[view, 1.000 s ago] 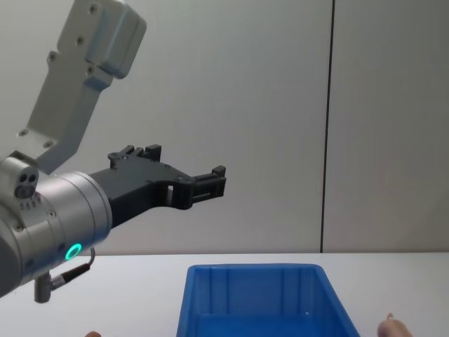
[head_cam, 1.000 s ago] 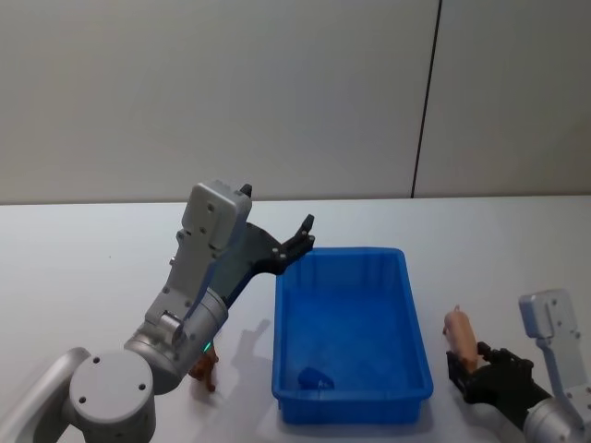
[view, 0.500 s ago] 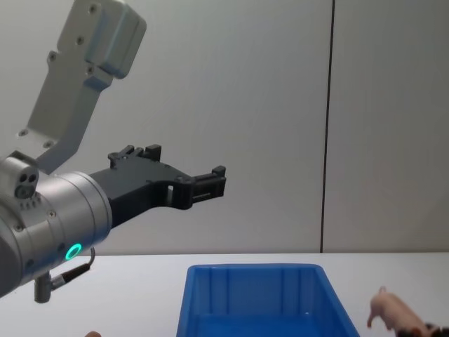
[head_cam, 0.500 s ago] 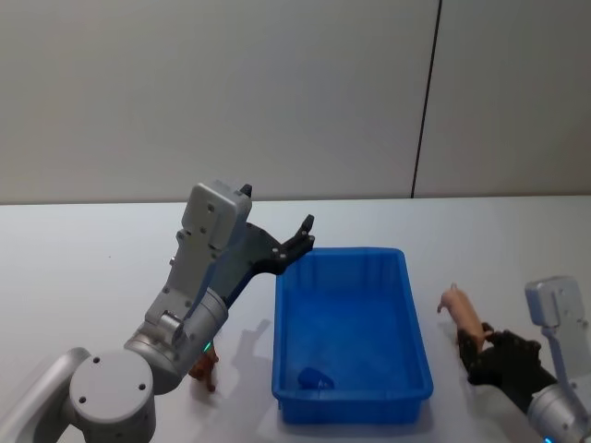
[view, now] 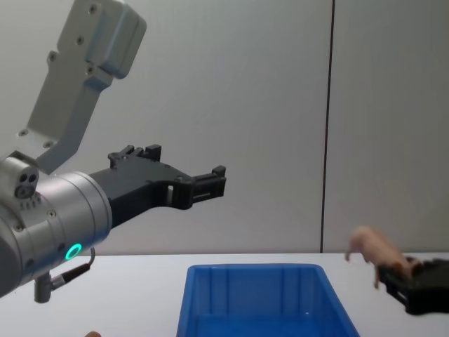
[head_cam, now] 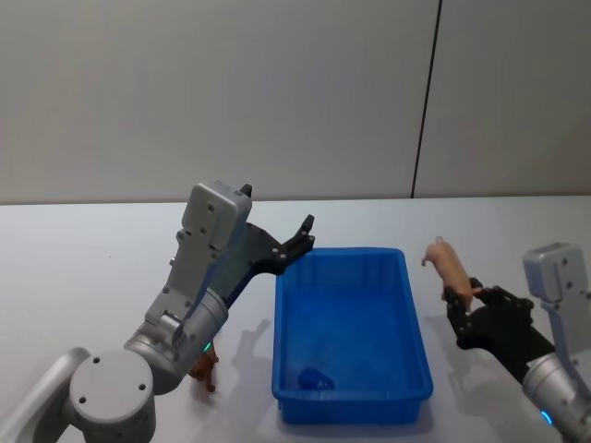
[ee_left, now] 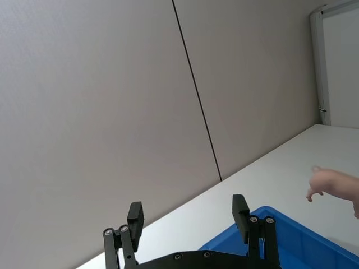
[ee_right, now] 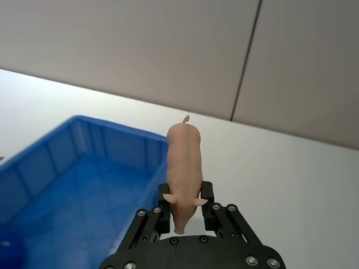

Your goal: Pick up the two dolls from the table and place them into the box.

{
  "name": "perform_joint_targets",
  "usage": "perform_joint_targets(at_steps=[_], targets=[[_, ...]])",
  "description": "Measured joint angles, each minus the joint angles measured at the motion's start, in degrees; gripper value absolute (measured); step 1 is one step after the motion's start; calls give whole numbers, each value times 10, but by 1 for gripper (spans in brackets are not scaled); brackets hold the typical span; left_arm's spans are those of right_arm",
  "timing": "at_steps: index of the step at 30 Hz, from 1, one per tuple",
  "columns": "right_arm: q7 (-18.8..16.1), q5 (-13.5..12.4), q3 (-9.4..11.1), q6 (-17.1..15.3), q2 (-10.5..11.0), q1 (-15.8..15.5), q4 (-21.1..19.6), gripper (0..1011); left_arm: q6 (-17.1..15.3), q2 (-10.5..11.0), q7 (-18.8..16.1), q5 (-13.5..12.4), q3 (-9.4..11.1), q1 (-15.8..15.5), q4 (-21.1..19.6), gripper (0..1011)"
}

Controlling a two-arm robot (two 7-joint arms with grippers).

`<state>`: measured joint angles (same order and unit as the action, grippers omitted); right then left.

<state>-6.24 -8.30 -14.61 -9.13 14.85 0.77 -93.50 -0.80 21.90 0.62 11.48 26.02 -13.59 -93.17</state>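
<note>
My right gripper (head_cam: pixel 462 293) is shut on a pink pig-shaped doll (head_cam: pixel 449 262) and holds it in the air just right of the blue box (head_cam: pixel 351 318). In the right wrist view the doll (ee_right: pixel 184 162) lies lengthwise between the fingers (ee_right: pixel 161 216), with the box (ee_right: pixel 84 185) to the left of it and lower. The chest view has this doll (view: pixel 375 247) just beyond the box's (view: pixel 259 302) right end. A brown doll (head_cam: pixel 204 369) stands on the white table (head_cam: pixel 92 258), partly hidden by my left arm. My left gripper (head_cam: pixel 307 233) hangs open over the box's far left corner.
A small blue object (head_cam: pixel 317 377) lies inside the box near its front wall. Bare white tabletop stretches to the left of my left arm and behind the box. A grey wall with a dark vertical seam (head_cam: pixel 425 101) closes off the back.
My right gripper has lifted the pink doll off the table and carried it up and toward the box. The left arm has not moved.
</note>
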Motion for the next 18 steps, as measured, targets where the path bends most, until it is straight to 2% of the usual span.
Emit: perform_joint_targets(at_steps=[8,18], targets=[[-41,11,-9,3,-4,6,-18,307,0,0,0,0,0,0,0,1000],[-96,28,-28,-19,-21,19,-15,307,0,0,0,0,0,0,0,1000]])
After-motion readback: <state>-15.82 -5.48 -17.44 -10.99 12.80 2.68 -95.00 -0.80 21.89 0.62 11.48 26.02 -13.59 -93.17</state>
